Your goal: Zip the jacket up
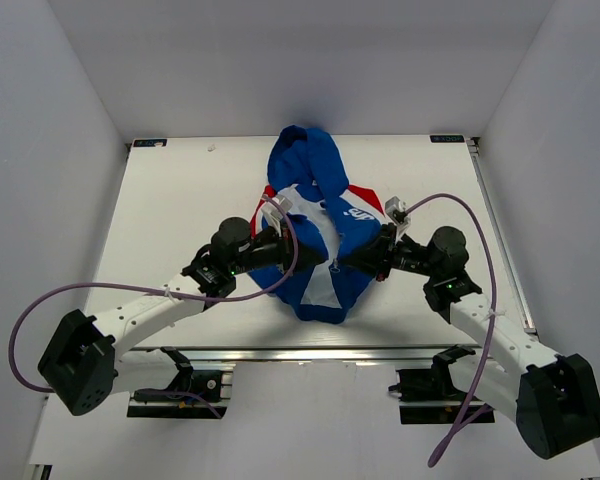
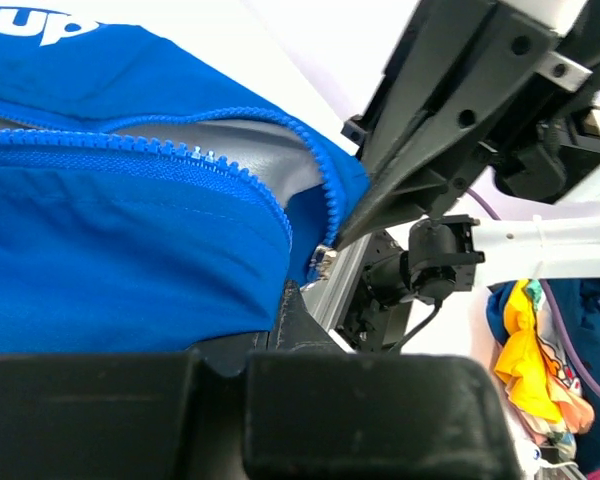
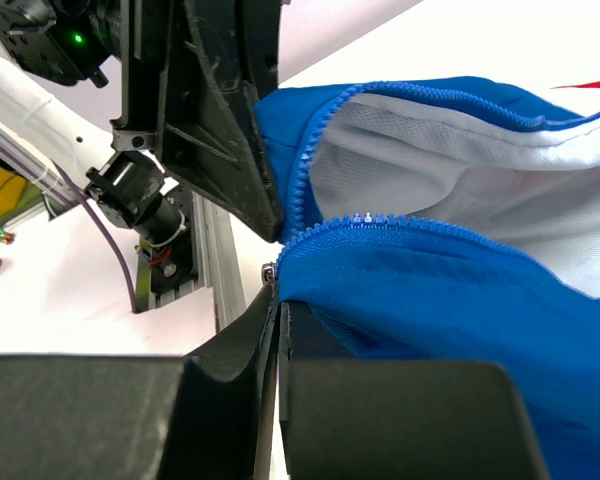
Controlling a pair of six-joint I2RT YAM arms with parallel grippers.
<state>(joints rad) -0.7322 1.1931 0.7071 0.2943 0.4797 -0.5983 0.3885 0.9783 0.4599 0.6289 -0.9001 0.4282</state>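
Observation:
The blue jacket (image 1: 315, 215) lies mid-table with its hood at the far end, red shoulders and white lining showing. Its front is open and the two zipper rows stand apart. My left gripper (image 1: 283, 246) is shut on the jacket's bottom hem on one side of the zip. In the left wrist view the left gripper (image 2: 290, 300) pinches blue cloth just below a small metal zipper end (image 2: 323, 262). My right gripper (image 1: 364, 256) is shut on the other hem corner. In the right wrist view the right gripper (image 3: 278, 300) pinches cloth beside a metal zipper end (image 3: 268, 272). The two grippers almost touch.
An aluminium rail (image 1: 320, 355) runs along the table's near edge, with both arm bases below it. Purple cables (image 1: 40, 310) loop off each arm. White walls enclose the table. A pile of coloured clothes (image 2: 540, 350) lies off the table.

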